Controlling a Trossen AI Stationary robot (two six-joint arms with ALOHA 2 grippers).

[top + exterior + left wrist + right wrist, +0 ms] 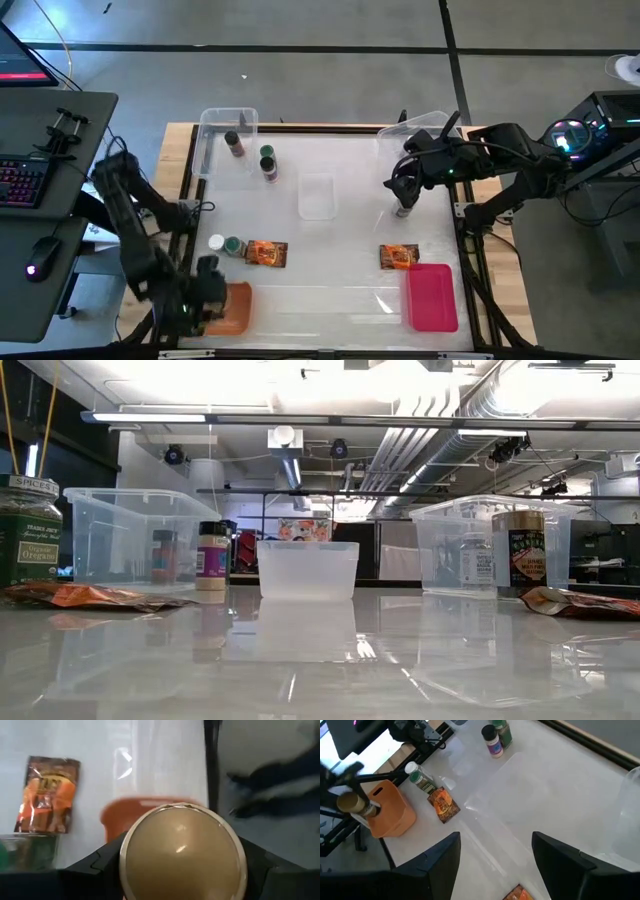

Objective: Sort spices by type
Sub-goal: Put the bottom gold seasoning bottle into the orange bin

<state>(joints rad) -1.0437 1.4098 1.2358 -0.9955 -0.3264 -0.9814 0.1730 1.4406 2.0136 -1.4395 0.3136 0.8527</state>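
Note:
My left gripper [207, 283] is over the table's near left corner, above the orange tray [234, 310], shut on a tan-lidded jar [182, 851]. My right gripper [404, 192] hovers open above a dark-lidded jar [405, 209] that stands on its base at the table's right. Three jars [267, 160] stand by the far-left tub. A white-lidded jar [216, 242] and a green-lidded jar [234, 246] stand beside an orange-red packet [266, 254]. A second packet [398, 257] lies flat near the pink tray [432, 297]. My left gripper pinches the tan-lidded jar between its two fingers [102, 865], one on each side of the jar just below the lid [182, 832]. The lid faces back toward the wrist. The jar [356, 805] is lifted clear, tilted, over the orange tray.
A clear tub [227, 125] sits at the far left corner, another [428, 128] at the far right, and a small clear tub [317, 195] at the table's middle. A raised dark border [195, 180] frames the white surface. A keyboard and mouse lie on the side desk, left.

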